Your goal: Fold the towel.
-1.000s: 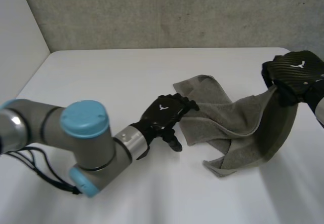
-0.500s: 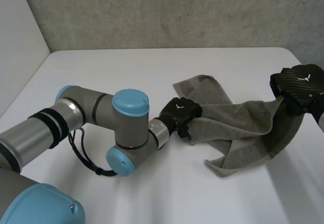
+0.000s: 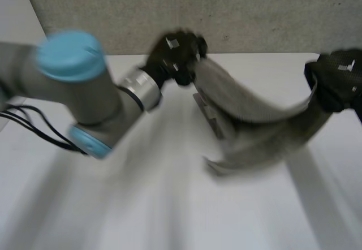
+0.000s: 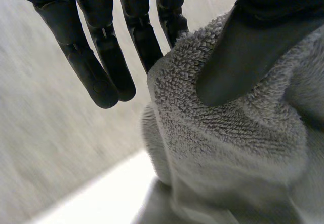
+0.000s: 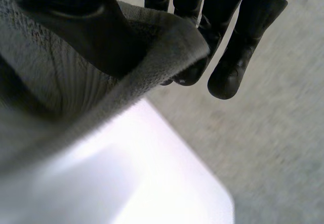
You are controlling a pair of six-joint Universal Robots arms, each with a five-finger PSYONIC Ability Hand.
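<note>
Grey towel [image 3: 254, 117] slung between hands, sagged over white table [image 3: 169, 205]. One end pinched by left hand [image 3: 175, 49] at 12 o'clock, other end clamped by right hand [image 3: 339, 80] at 3 o'clock.

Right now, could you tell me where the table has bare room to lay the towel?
Bare: the near table, between the left arm and the low fold of the towel. Crowded: middle to right, where the towel sags between the left hand and right hand.

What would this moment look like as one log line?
left hand: pinches towel edge | right hand: pinches towel edge | towel: slung between hands, sagging over table
</note>
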